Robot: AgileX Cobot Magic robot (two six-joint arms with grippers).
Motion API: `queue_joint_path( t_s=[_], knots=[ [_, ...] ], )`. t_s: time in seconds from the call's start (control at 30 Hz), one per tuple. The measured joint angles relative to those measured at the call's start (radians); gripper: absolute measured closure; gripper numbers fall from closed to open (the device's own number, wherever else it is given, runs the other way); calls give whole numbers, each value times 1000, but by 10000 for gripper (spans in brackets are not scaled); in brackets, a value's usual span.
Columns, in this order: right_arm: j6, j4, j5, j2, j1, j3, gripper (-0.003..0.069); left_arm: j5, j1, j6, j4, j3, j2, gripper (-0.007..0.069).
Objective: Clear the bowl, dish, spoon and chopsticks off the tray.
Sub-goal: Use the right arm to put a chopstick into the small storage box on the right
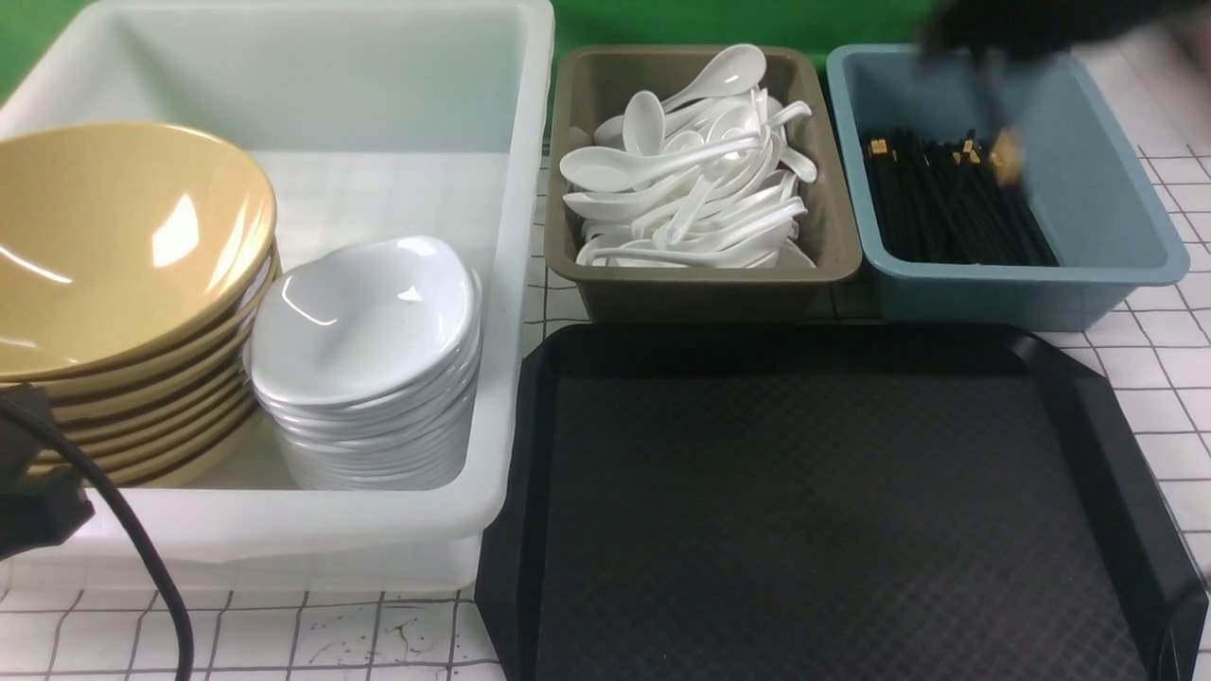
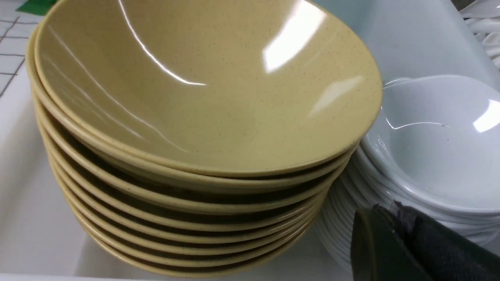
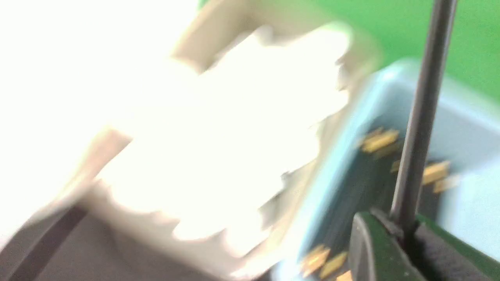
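The black tray (image 1: 833,492) lies at the front right with nothing on it. My right gripper (image 1: 984,47), blurred, is above the blue bin (image 1: 1107,189) and shut on the black chopsticks (image 1: 995,113), which hang down with the gold end lowest. In the right wrist view the held chopsticks (image 3: 422,117) stick up from the shut gripper (image 3: 402,230). My left gripper (image 2: 384,210) is shut and empty, low beside the stacks of yellow bowls (image 2: 203,89) and white dishes (image 2: 441,140). Spoons (image 1: 691,180) fill the olive bin (image 1: 700,293).
The white tub (image 1: 511,284) at the left holds the bowl stack (image 1: 104,246) and the dish stack (image 1: 364,317). Many black chopsticks (image 1: 946,208) lie in the blue bin. My left arm and its cable (image 1: 123,530) are at the front left corner.
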Motion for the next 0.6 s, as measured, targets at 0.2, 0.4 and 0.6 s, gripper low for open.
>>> queue_joint_path(
  t_s=[0.2, 0.4, 0.6],
  knots=[
    [0, 111, 68, 333, -172, -246, 564, -7, -5, 73, -32, 37, -5, 636],
    [-7, 158, 109, 610, -205, -334, 564, -58, -56, 331, -97, 62, -135, 636],
    [-8, 160, 112, 693, -208, -367, 537, -107, -75, 449, -120, 164, -279, 636]
  ],
)
